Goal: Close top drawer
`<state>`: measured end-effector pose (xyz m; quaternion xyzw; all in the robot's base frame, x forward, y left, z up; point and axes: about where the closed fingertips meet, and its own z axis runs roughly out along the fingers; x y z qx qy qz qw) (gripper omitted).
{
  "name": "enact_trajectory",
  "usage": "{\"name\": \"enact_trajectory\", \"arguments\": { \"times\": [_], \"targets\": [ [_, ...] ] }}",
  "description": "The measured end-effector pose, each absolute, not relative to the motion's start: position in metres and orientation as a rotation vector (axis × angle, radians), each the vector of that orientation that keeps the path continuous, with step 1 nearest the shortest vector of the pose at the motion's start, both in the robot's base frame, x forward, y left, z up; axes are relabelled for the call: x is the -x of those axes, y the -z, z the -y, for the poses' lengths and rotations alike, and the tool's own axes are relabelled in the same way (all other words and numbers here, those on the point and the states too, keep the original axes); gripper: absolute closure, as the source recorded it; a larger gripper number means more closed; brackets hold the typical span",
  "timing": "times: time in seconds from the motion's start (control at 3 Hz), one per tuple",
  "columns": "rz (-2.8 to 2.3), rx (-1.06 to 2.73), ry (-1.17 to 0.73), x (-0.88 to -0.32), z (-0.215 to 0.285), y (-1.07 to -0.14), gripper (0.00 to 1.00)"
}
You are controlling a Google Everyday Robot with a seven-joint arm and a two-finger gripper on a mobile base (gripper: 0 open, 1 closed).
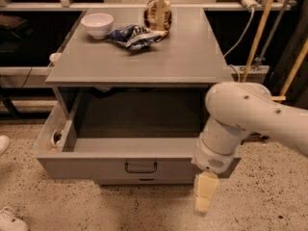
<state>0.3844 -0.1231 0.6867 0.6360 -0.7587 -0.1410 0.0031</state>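
Observation:
The top drawer (96, 165) is pulled far out of the grey cabinet, and its inside looks empty. Its plain grey front panel carries a small black bar handle (141, 167) at the centre. My white arm reaches in from the right and covers the drawer's right front corner. My gripper (203, 198) hangs below the wrist, with cream-coloured fingers (204, 192) pointing down at the floor, just in front of the drawer's front panel, right of the handle.
On the cabinet top (192, 57) stand a white bowl (97, 24), a blue snack bag (134, 36) and a brown bag (158, 14). Wooden poles (260, 30) and a cable stand at the right. A white shoe (9, 220) lies at the bottom left. Speckled floor in front.

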Motion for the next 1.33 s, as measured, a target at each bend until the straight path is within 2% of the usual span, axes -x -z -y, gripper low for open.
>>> {"name": "enact_trajectory", "arguments": {
  "times": [1.0, 1.33],
  "targets": [
    [2.342, -1.786, 0.604, -0.531, 0.132, -0.669, 0.00],
    [2.402, -1.809, 0.588, -0.555, 0.132, -0.682, 0.00]
  ]
}}
